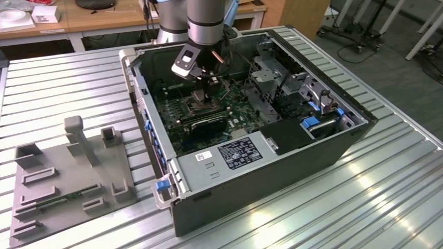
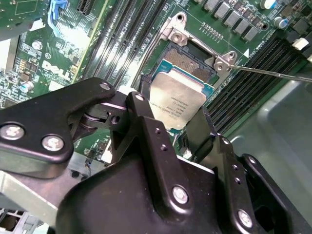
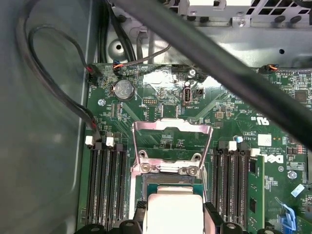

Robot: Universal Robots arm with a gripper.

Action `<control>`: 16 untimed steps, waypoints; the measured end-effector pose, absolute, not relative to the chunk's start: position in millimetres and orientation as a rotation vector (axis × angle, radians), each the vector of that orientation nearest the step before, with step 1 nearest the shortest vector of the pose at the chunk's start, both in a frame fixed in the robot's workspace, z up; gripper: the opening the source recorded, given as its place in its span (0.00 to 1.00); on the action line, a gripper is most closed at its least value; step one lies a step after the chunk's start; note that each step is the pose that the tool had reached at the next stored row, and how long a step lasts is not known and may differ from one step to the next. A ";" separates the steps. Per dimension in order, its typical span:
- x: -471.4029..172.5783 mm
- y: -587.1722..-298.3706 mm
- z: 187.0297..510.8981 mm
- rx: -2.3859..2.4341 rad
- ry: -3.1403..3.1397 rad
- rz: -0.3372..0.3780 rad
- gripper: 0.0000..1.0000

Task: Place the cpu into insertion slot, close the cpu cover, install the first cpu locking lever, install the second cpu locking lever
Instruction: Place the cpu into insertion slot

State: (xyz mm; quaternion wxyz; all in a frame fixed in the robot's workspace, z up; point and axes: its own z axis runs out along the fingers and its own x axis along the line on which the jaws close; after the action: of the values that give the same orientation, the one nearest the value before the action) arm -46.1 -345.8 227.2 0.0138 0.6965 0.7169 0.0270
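In the exterior view, a ribbed aluminium tabletop (image 1: 387, 207) spans the near ground, with bright glare on its slats toward the near right. Wooden desks (image 1: 104, 21) stand beyond its far edge, one bearing small white boxes (image 1: 45, 14). Grey floor (image 1: 387, 67) lies far right, with what may be castored stand bases (image 1: 343, 37).

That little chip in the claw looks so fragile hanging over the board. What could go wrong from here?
1. The cpu, gripped in the claw, hangs over the insertion slot, not yet seated. If it came down skewed, it could bend the slot's pins.
2. The cpu cover stands open right beside the slot, so the claw might knock it.
3. The thin metal lever lies close by and could snag.
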 end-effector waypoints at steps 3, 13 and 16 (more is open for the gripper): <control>-46.1 -345.7 226.6 2.170 2.232 0.084 0.54; -46.1 -345.6 224.4 2.174 2.228 0.084 0.54; -46.1 -345.6 223.8 2.175 2.227 0.084 0.54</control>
State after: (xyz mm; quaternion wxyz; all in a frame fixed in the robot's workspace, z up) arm -46.1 -345.6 223.8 0.0138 0.6984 0.7151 0.0270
